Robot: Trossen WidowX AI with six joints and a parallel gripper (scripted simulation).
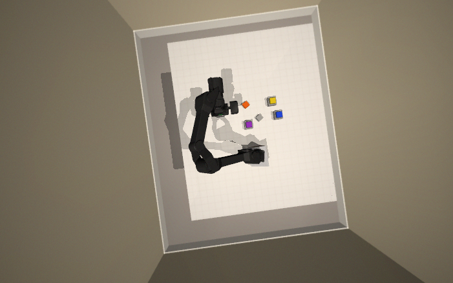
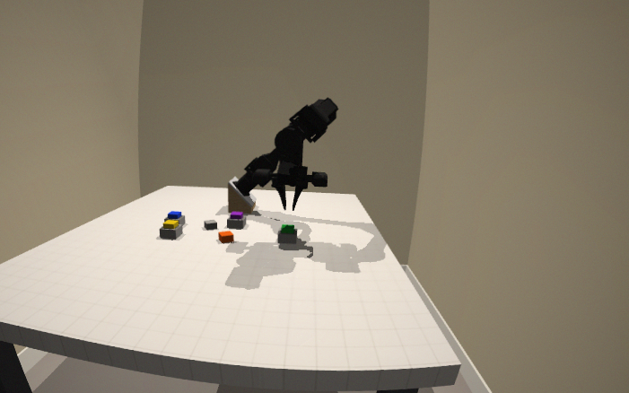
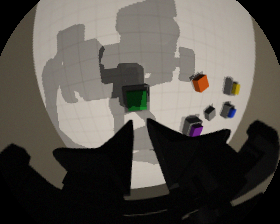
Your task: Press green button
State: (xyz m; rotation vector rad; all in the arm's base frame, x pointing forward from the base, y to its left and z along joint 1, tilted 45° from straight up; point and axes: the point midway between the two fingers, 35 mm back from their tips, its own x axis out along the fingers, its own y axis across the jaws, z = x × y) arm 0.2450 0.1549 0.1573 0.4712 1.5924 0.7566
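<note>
The green button (image 2: 287, 228), a small green cap on a grey base, sits on the white table (image 2: 209, 312) apart from the other buttons, directly under our gripper (image 2: 288, 207). We hang above it, tips clear of the cap, fingers slightly parted and holding nothing, a stance that keeps us off the orange block (image 2: 225, 236) and purple button (image 2: 236, 214) nearby. We judge the button free to stand at full height.
</note>
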